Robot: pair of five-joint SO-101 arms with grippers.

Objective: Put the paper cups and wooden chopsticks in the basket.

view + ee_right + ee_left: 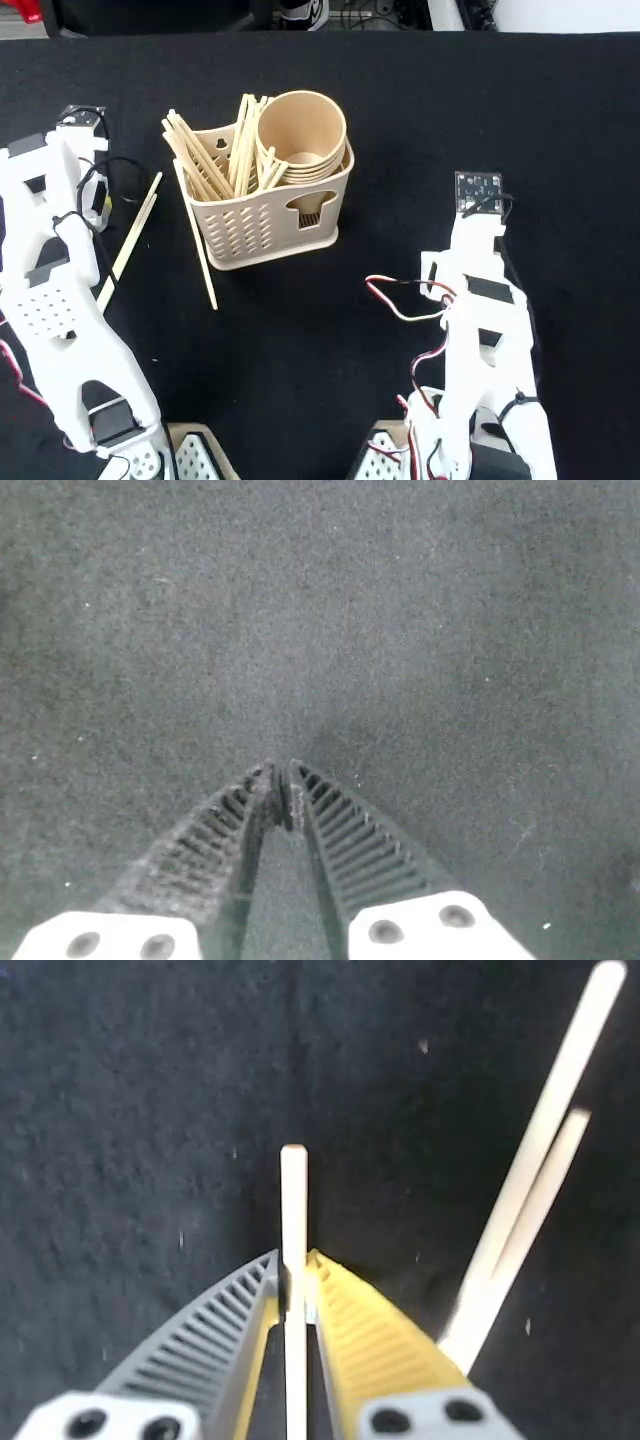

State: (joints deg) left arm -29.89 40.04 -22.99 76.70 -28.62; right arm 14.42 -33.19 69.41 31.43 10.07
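Observation:
A beige slotted basket [265, 235] stands on the black cloth; stacked paper cups [300, 130] and several wooden chopsticks [215, 150] are inside it. One loose chopstick [200, 250] lies against the basket's left side. A pair of chopsticks [130, 240] rests on the cloth beside the left arm [55, 290]; the same pair [530, 1190] lies just off to the side of my left gripper [293, 1260]. That gripper is shut on a single chopstick [293, 1190], whose tip sticks out past the fingertips. My right gripper [280, 775] is shut with nothing in it, low over bare cloth.
The right arm [480, 310] stands at the right of the table, well away from the basket. Black cloth [450, 100] covers the whole table. Red and white wires [400, 300] loop out from the right arm.

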